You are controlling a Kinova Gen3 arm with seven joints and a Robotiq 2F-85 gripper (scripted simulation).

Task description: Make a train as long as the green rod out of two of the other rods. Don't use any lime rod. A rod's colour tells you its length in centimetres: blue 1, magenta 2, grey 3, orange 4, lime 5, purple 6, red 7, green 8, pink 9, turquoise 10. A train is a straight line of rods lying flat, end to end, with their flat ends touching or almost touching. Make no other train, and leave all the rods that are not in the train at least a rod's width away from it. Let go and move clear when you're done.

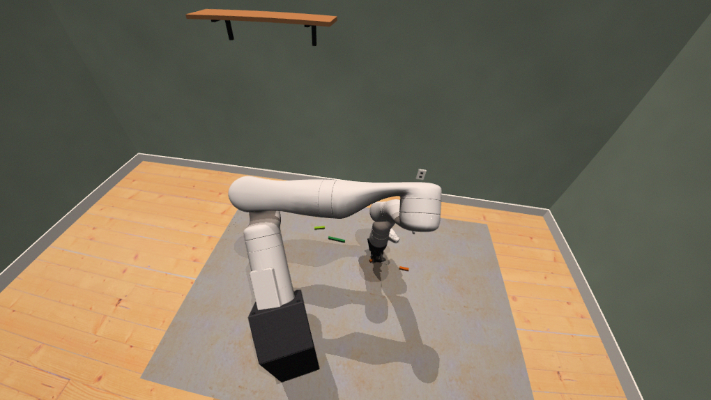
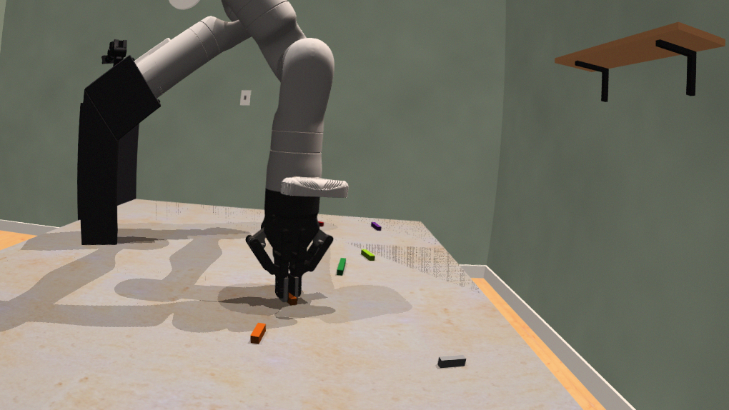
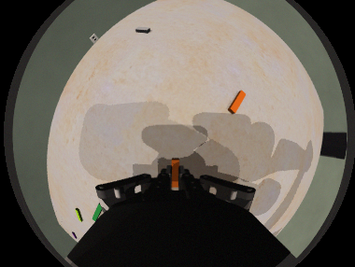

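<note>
My gripper (image 2: 288,294) stands down at the mat and is shut on an orange rod (image 2: 291,298), which lies flat between the fingers; it shows in the wrist view (image 3: 176,174) too. A second orange rod (image 2: 257,333) lies free on the mat a short way in front, seen also in the top view (image 1: 403,268) and the wrist view (image 3: 237,102). The green rod (image 2: 341,266) lies behind the gripper to the right, also in the top view (image 1: 336,239).
A lime rod (image 2: 367,254) lies past the green one, a purple rod (image 2: 376,225) farther back, and a grey rod (image 2: 451,361) near the front right. The arm's black base (image 1: 282,335) stands on the mat's far left.
</note>
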